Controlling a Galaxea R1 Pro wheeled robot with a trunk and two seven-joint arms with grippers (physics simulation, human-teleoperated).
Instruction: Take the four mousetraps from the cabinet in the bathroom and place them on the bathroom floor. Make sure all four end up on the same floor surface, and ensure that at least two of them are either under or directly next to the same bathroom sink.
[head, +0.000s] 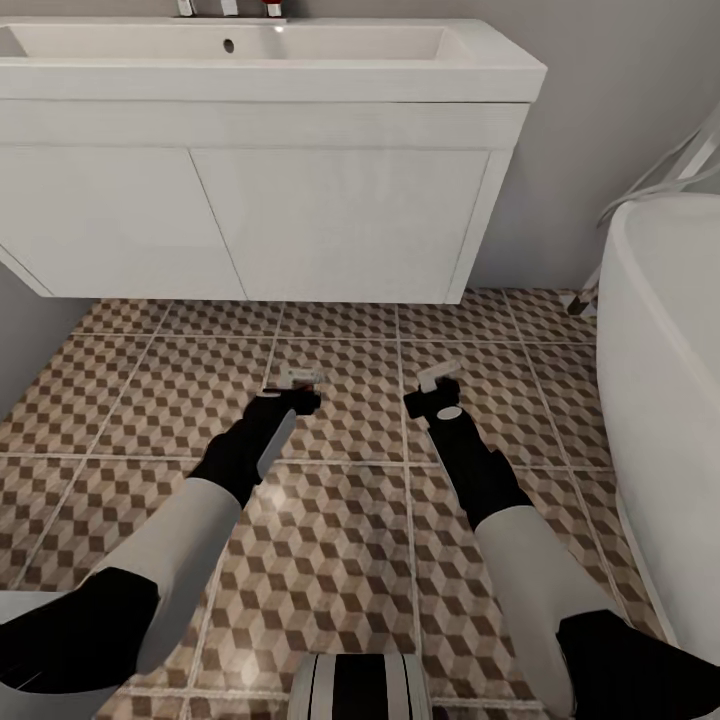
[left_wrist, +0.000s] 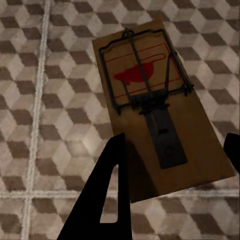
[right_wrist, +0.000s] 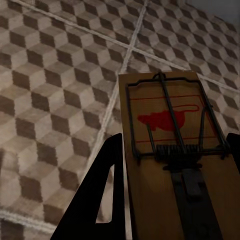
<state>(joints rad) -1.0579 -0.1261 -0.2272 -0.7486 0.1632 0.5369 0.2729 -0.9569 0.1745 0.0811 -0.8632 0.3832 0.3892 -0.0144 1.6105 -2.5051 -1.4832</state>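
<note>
Mousetraps: two in the grippers, low over the bathroom floor (head: 340, 560) in front of the sink (head: 270, 60).
At frame centre, the left gripper (head: 300, 385) grips one mousetrap (left_wrist: 155, 107) between its jaws and the right gripper (head: 432, 385) clamps a second mousetrap (right_wrist: 172, 150). Neither looks set down yet; judging by that, the other two are still to fetch.

Two mousetraps (left_wrist: 160, 110) (right_wrist: 175, 165), one sink (head: 270, 60), one bathtub (head: 665, 330).
</note>
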